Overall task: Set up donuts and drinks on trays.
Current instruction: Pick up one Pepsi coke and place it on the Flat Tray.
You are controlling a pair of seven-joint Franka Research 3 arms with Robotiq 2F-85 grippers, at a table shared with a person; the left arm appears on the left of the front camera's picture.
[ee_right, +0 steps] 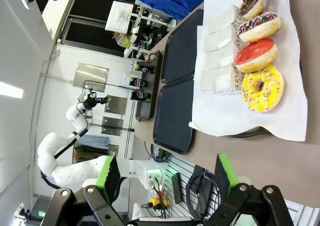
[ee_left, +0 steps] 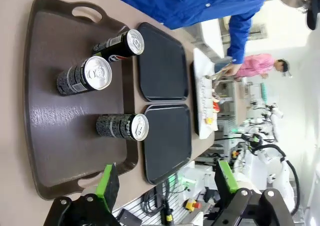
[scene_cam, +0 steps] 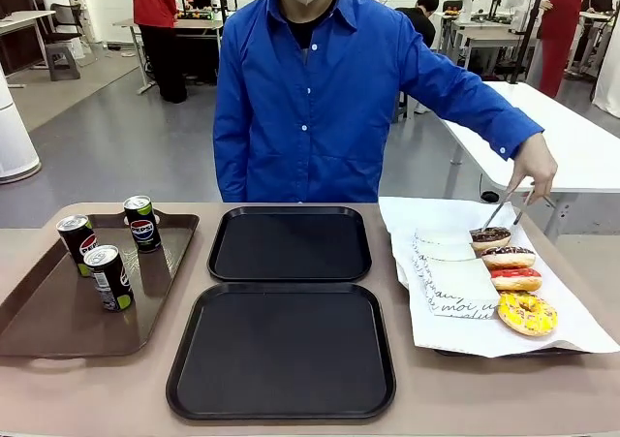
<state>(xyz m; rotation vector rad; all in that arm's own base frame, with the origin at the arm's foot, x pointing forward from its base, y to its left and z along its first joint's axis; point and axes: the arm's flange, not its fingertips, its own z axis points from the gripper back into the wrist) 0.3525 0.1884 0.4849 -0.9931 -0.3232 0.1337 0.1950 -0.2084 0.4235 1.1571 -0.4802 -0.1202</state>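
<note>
A: Have we loaded anything?
B: No. Both black trays (scene_cam: pixel 282 350) sit bare; cans (scene_cam: pixel 142 223) stand on the brown tray (scene_cam: pixel 48 311), donuts (scene_cam: pixel 526 312) on the paper (scene_cam: pixel 455 292). Our left gripper (ee_left: pixel 166 178) and right gripper (ee_right: pixel 165 168) gape wide, empty.

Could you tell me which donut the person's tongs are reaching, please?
The plain chocolate donut, farthest from the robot at the row's far end.

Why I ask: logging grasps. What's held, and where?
Left end effector and right end effector: open, empty. The person's hand holds tongs by their handle end.
</note>
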